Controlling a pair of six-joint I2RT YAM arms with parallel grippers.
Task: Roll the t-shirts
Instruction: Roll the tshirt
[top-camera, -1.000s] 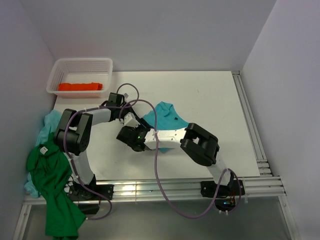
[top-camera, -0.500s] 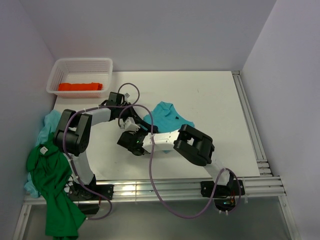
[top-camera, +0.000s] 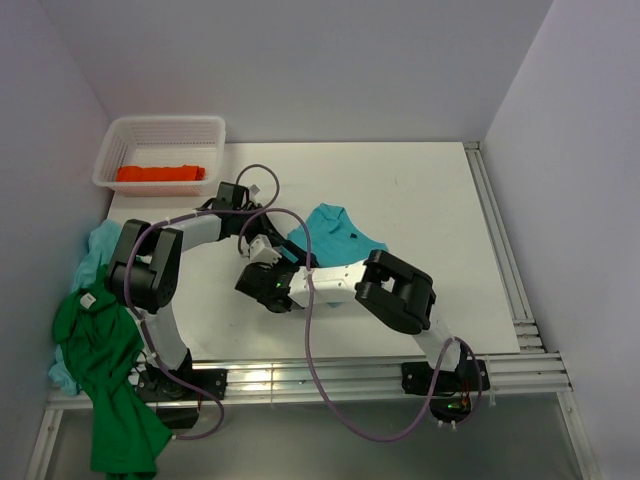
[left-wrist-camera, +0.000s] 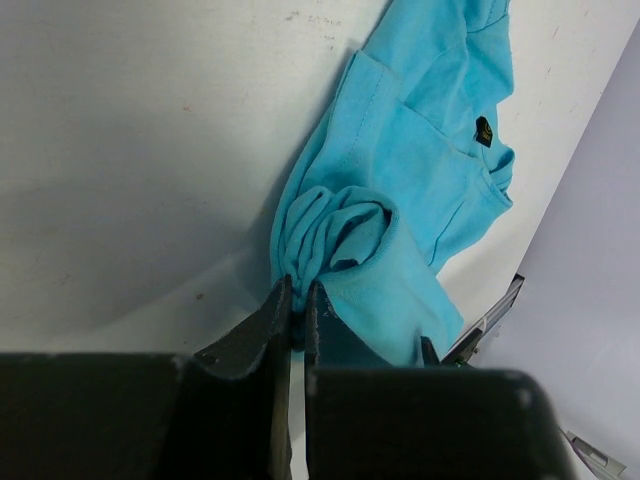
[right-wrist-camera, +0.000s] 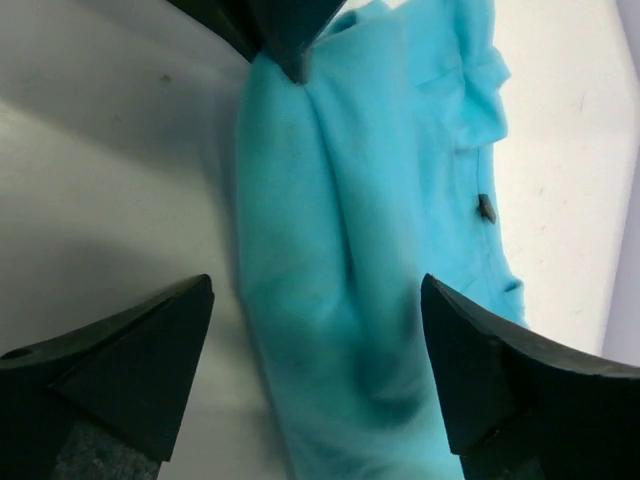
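1. A turquoise t-shirt (top-camera: 335, 232) lies crumpled near the middle of the white table (top-camera: 430, 190), its collar end toward the far wall. The step in hand is judged to be gathering the shirt's near edge, with the roll barely begun.
2. A bunched fold of that near edge is pinched by the left gripper (left-wrist-camera: 297, 300), whose jaws are almost together.
3. The right gripper (right-wrist-camera: 315, 285) is held spread wide over the same shirt, one finger to each side of the cloth, and nothing is gripped by it.
4. The next move is judged to call for the wide jaws to be lowered and closed on the cloth beside the pinched fold, so that the edge can be turned over evenly by both.
5. The left arm (top-camera: 150, 265) is bent out and around from the left; the right arm (top-camera: 398, 290) is folded low, its forearm laid across toward the left.
6. A green t-shirt (top-camera: 100, 350) and a second turquoise t-shirt (top-camera: 98, 245) are heaped at the table's left edge; an orange-red t-shirt (top-camera: 160, 173) lies in the white basket (top-camera: 120, 135).
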